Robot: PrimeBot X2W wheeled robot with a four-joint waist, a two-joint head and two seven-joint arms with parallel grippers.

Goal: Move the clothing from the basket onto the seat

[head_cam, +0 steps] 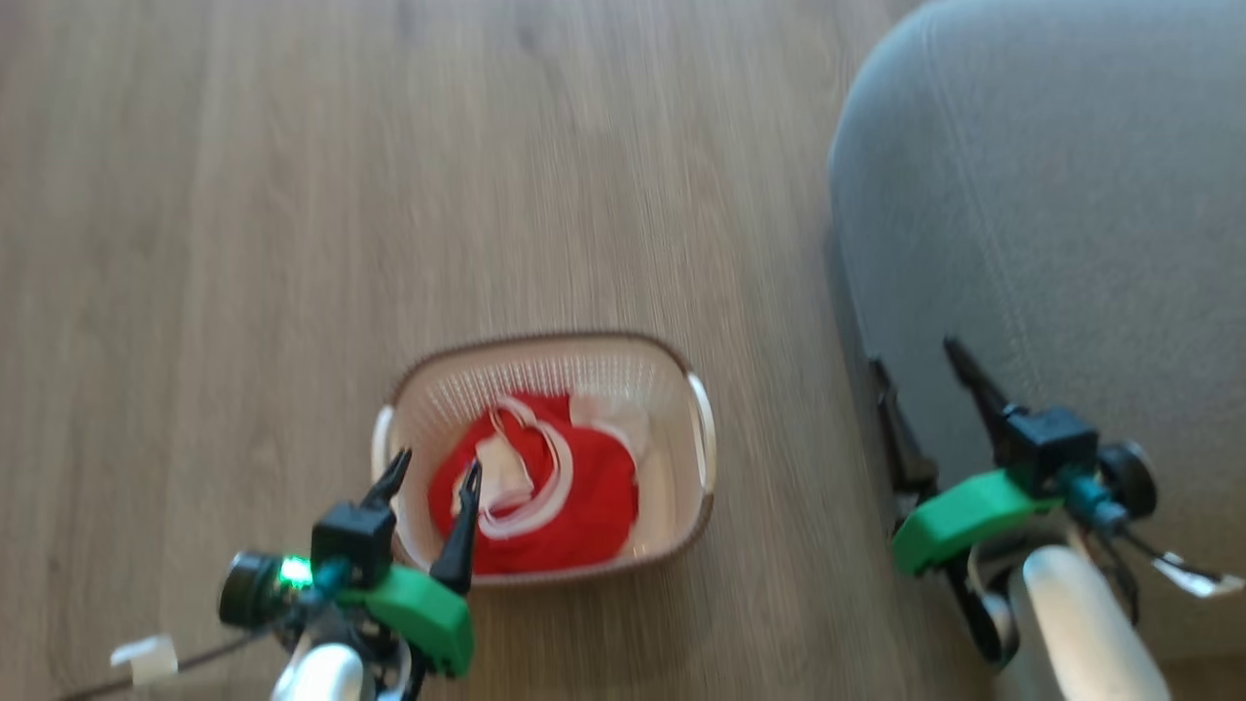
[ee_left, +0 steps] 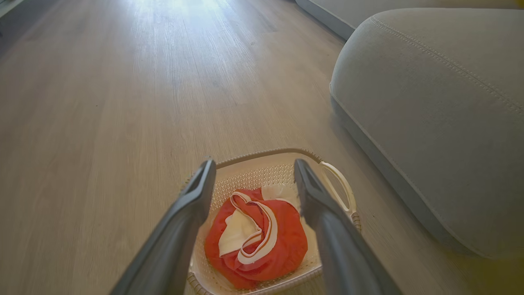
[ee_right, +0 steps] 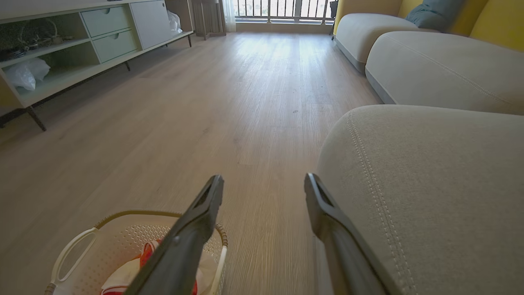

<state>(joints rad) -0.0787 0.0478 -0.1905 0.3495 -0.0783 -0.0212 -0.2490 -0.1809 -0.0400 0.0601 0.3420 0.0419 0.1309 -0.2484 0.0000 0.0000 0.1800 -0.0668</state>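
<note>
Pale wood-grain floor (head_cam: 243,243), planks running away from the robot, brighter toward the far end in the right wrist view. Standing directly on it: the basket (head_cam: 545,375), cream-white with perforated walls and a brown rim, near the middle; the seat (head_cam: 1051,195), a large grey cushion with a rounded corner, to the basket's right and apart from it, bare planks between them; a low shelf unit (ee_right: 82,49) on thin legs, well apart at the left.
</note>
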